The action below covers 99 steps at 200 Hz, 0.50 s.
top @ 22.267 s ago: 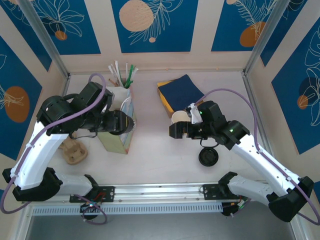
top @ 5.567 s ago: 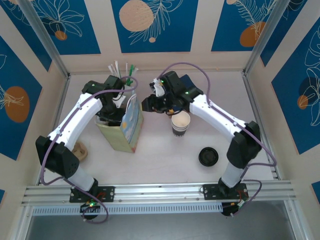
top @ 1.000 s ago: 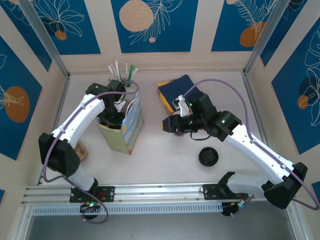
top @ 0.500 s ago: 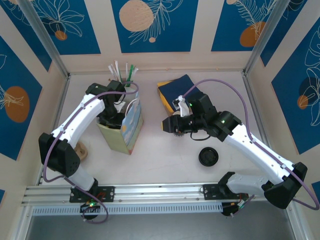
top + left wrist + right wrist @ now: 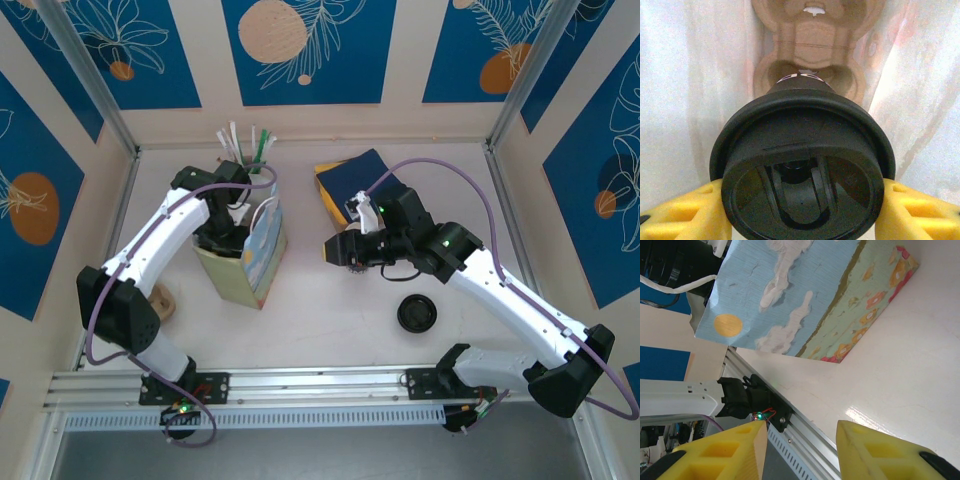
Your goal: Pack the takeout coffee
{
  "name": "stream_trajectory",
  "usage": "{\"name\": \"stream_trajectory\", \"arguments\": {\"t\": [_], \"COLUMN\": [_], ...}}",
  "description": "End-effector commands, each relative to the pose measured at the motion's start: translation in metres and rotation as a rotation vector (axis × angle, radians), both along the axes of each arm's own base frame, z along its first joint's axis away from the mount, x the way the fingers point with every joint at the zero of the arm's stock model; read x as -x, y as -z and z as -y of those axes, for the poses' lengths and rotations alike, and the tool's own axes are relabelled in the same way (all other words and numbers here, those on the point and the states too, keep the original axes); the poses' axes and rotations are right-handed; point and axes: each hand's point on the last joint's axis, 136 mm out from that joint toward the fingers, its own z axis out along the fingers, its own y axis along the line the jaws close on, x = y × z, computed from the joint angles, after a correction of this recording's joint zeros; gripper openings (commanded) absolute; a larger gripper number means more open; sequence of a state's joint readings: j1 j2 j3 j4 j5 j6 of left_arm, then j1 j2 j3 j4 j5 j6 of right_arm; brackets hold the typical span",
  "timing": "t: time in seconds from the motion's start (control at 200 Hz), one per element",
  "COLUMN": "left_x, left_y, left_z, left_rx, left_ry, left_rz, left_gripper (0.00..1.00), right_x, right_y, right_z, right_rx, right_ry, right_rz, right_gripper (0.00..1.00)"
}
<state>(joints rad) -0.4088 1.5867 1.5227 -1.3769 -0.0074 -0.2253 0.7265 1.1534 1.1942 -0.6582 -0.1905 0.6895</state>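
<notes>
- My left gripper point(image 5: 802, 212) is clamped on the takeout coffee point(image 5: 802, 145), with yellow fingers point(image 5: 682, 215) pressing its black lid at 3 and 9 o'clock.
- The cup sits inside the paper bag point(image 5: 258, 262), with white walls on either side. A brown pulp carrier point(image 5: 815, 35) shows beyond it at 12 o'clock; I cannot tell whether they touch.
- My right gripper point(image 5: 800, 450) stands partly open with nothing between its fingers.
- From above, the paper bag lies at its 9 o'clock and a loose black lid point(image 5: 416, 314) at 4 o'clock.

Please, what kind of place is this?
Probably a robot test cell dressed as a takeaway counter: blue leaf-painted wall panels, a metal rail bearing two white arms, a flowered paper bag and upright straws.
</notes>
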Motion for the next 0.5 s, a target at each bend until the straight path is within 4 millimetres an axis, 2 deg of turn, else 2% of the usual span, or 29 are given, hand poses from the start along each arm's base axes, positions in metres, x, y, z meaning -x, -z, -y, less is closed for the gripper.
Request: {"name": "stream_trajectory", "arguments": {"t": [0.0,0.49], "left_x": [0.0119,0.0149], "left_y": [-0.0045,-0.0038], "left_z": [-0.0033,-0.0038], "left_rx": [0.000,-0.001], "left_ry": [-0.009,-0.013], "left_rz": [-0.019,-0.023], "left_gripper": [0.53,0.53], "right_x": [0.0057,0.0059], "right_y": [-0.0034,-0.0029], "right_z": [0.0004,0.0002], "right_rx": [-0.020,-0.020], "right_ry": [-0.009,-0.010], "right_rz": [0.002,0.000], "right_gripper": [0.41,0.41]}}
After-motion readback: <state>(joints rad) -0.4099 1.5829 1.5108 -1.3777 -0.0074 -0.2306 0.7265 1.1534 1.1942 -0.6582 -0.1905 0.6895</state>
